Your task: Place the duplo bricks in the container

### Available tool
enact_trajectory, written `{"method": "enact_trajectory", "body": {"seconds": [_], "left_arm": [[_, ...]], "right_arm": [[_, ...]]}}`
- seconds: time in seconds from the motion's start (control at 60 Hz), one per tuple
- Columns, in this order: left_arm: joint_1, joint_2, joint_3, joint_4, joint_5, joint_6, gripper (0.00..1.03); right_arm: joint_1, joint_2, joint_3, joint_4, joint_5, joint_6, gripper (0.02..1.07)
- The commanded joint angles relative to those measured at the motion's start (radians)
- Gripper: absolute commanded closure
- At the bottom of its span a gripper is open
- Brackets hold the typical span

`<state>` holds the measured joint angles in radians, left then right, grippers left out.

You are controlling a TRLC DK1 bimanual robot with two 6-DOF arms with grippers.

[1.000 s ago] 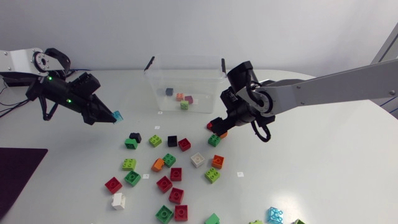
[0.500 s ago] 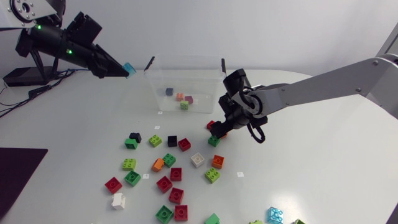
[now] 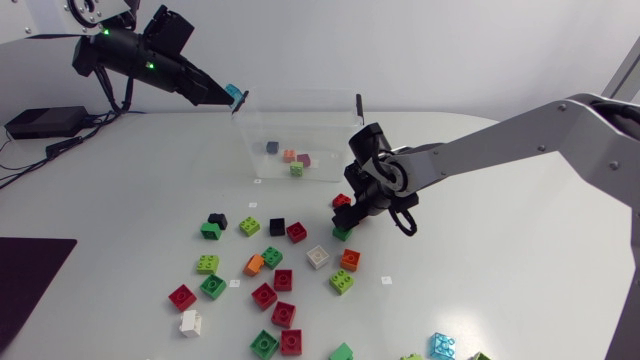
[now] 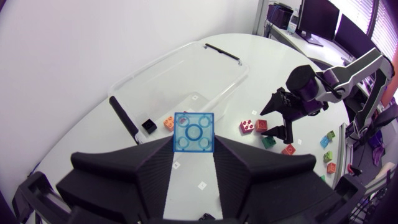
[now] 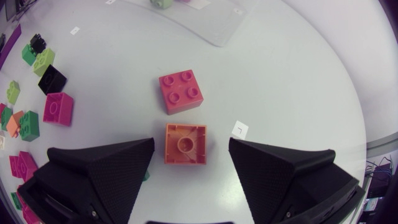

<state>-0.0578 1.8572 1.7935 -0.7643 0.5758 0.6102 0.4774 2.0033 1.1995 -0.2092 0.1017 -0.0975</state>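
**Duplo bricks (image 3: 264, 296): one blue near the box, one orange ready to grab**

Many are spread over the table (image 3: 500, 280). A few already lie inside the clear container (image 3: 330, 165) at the back.

The left gripper (image 3: 226, 94) is high up, just beside the container's left end. Its fingers squeeze a light blue brick (image 4: 194, 131) from both sides. I think the job now is to drop it in. To do that well, the arm should carry the brick past the rim until it hangs over the middle of the box, and only then let go. If it lets go too soon, the brick may hit the rim and bounce out.

The right gripper (image 3: 349, 215) is low over the table, near the container's front corner. Its fingers are spread wide, with an upside-down orange brick (image 5: 185, 144) between them, not touching. A red brick (image 5: 180, 91) sits just ahead. The gripper should close evenly, so the red one is not bumped.
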Motion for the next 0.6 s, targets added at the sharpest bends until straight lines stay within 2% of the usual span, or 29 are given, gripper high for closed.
{"method": "enact_trajectory", "body": {"seconds": [0.0, 0.05, 0.267, 0.583], "left_arm": [[-0.013, 0.045, 0.061, 0.014, 0.016, -0.046, 0.84], [-0.014, 0.054, 0.075, 0.023, 0.016, -0.061, 0.84], [-0.047, 0.131, 0.139, 0.076, 0.015, -0.125, 0.84], [-0.071, 0.260, 0.267, 0.099, -0.004, -0.199, 0.83]], "right_arm": [[0.009, 0.031, 0.017, -0.010, 0.006, 0.018, 0.31], [0.012, 0.037, 0.020, -0.010, 0.006, 0.018, 0.36], [0.015, 0.045, 0.012, -0.006, 0.006, 0.015, 0.77], [0.003, -0.090, -0.031, -0.032, 0.006, 0.005, 0.79]]}}
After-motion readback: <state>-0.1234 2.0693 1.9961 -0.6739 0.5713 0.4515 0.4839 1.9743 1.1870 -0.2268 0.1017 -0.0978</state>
